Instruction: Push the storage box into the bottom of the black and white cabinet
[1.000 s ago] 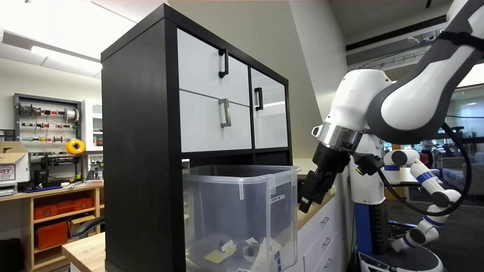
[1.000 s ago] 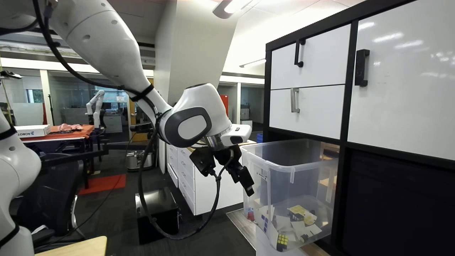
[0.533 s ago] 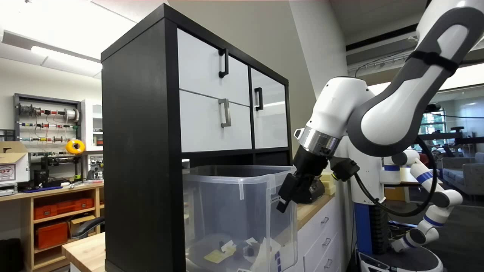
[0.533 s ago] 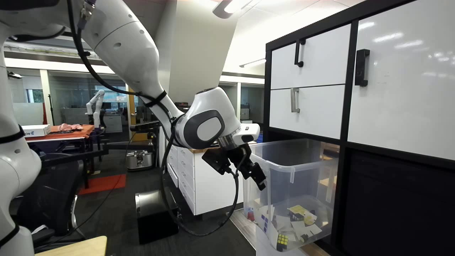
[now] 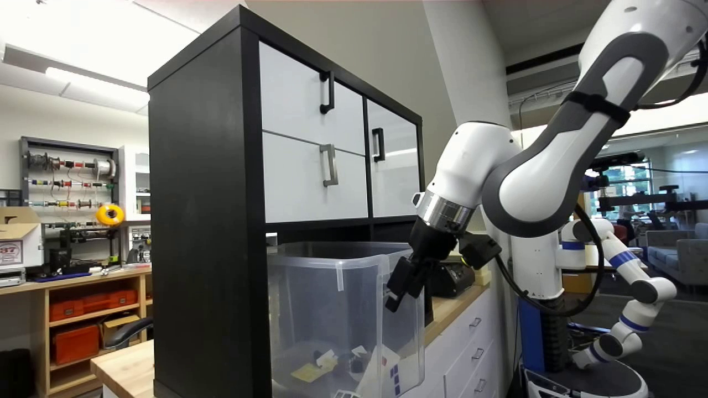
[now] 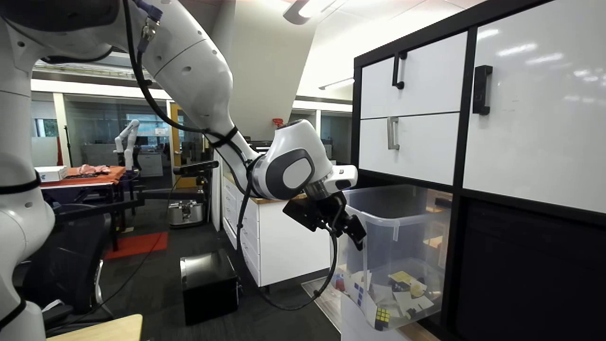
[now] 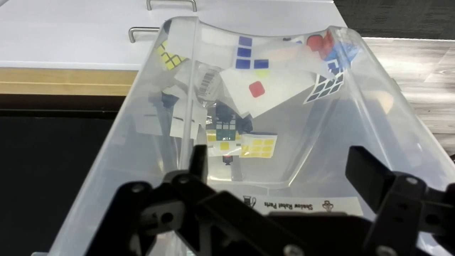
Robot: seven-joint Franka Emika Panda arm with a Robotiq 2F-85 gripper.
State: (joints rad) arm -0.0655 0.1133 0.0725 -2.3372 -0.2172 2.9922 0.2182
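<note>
The way ahead of the pincer (image 7: 279, 163) is blocked by the near wall of the storage box (image 6: 392, 251). The pincer is held spread, its fingers (image 7: 366, 174) parted before that wall; whether the wall is touched cannot quite be made out. The storage box is lodged partly within the lower compartment of the black and white cabinet (image 5: 199, 210), one end jutting out on the pincer's side. Farther back than the pincer, in both exterior views, a white drawer unit (image 6: 291, 246) with a wooden top is seen; on that top, just past the pincer in an exterior view, a dark device (image 5: 451, 279) is set. Below the pincer a looped cable (image 6: 288, 309) is hung, and lower, well apart from the pincer, a black box (image 6: 210, 289) is placed on the floor (image 6: 156, 293).

In the bottom of the storage box, lower than the pincer, white cards (image 7: 266, 87) printed with coloured squares are gathered, along with a bag (image 7: 209, 83) marked with a barcode and a red piece (image 7: 320, 44). On the wall facing the pincer a label (image 7: 295, 201) is borne, the words "Shadow Robot Parts" shown upside down in the wrist view. Beyond the cabinet from the pincer, orange-red bins (image 5: 77, 349) are stored in a wooden shelf (image 5: 40, 331).
</note>
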